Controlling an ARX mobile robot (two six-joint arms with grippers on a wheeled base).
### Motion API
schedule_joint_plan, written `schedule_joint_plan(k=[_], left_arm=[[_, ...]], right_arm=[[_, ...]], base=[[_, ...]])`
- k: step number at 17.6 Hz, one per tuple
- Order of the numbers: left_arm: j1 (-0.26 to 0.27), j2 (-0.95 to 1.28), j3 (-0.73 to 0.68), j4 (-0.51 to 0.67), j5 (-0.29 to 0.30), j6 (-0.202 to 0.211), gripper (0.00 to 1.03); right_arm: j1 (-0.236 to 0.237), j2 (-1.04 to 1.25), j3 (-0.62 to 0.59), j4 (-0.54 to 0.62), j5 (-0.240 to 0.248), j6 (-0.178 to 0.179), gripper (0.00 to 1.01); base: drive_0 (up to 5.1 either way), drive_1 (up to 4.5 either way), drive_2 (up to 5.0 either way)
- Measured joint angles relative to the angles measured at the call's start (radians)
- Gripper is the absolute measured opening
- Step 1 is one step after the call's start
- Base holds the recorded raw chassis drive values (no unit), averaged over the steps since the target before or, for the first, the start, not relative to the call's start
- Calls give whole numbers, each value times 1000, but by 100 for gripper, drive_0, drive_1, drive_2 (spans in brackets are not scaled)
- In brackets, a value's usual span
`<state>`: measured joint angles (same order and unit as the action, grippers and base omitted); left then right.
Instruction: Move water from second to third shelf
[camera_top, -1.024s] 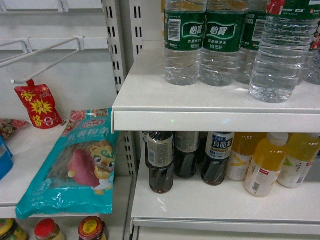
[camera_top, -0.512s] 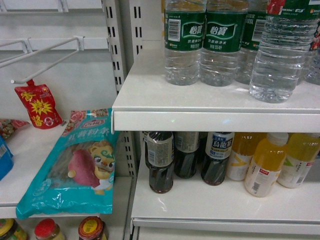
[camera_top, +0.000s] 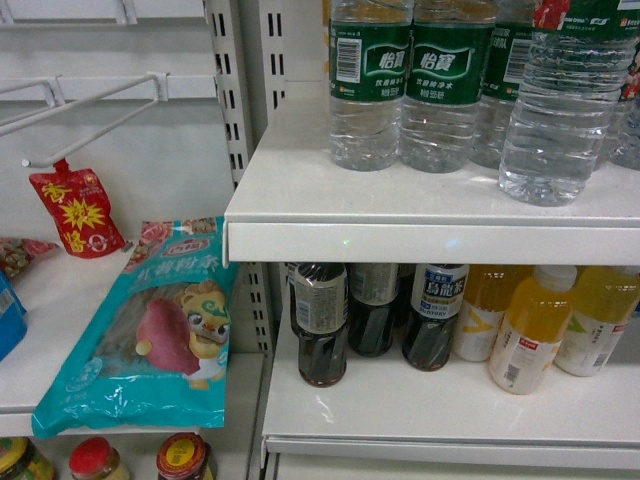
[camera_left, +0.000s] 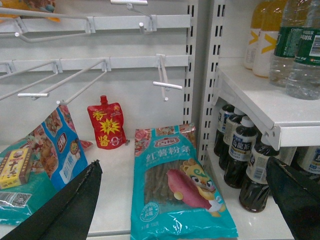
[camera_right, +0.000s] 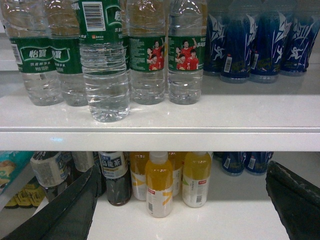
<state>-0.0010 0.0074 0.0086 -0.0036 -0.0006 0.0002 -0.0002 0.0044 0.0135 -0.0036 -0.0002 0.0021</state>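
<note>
Stood on the upper shelf (camera_right: 200, 117), water (camera_right: 104, 65) forward of the row, above and left of the right hand (camera_right: 182, 200), both hands spread wide, holding nothing.

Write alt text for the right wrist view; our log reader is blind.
Green-labelled water bottles stand on a white shelf beside blue bottles, one set forward near the edge. Below stand yellow juice bottles and dark tea bottles; open black jaws frame the bottom corners.

No change seen across the head views.
The water bottle (camera_top: 562, 105) standing forward on the upper shelf (camera_top: 420, 225) is shown exactly where it was placed before.
</note>
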Motion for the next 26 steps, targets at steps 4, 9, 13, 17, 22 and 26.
schedule_joint_plan(k=[4,9,13,17,22,26], left_arm=[[0,0,0,0,0,0,98],[0,0,0,3,-1,0,98],[0,0,0,0,1,0,98],[0,0,0,0,2,0,98],[0,0,0,-2,0,0,98],[0,0,0,-1,0,0,98]], right_arm=[[0,0,0,0,0,0,98],[0,0,0,3,0,0,98],[0,0,0,0,0,1,98],[0,0,0,1,0,0,98],[0,0,0,-2,0,0,98],[0,0,0,-2,0,0,98]], base=[[0,0,0],[0,0,0],[0,0,0],[0,0,0],[0,0,0],[0,0,0]])
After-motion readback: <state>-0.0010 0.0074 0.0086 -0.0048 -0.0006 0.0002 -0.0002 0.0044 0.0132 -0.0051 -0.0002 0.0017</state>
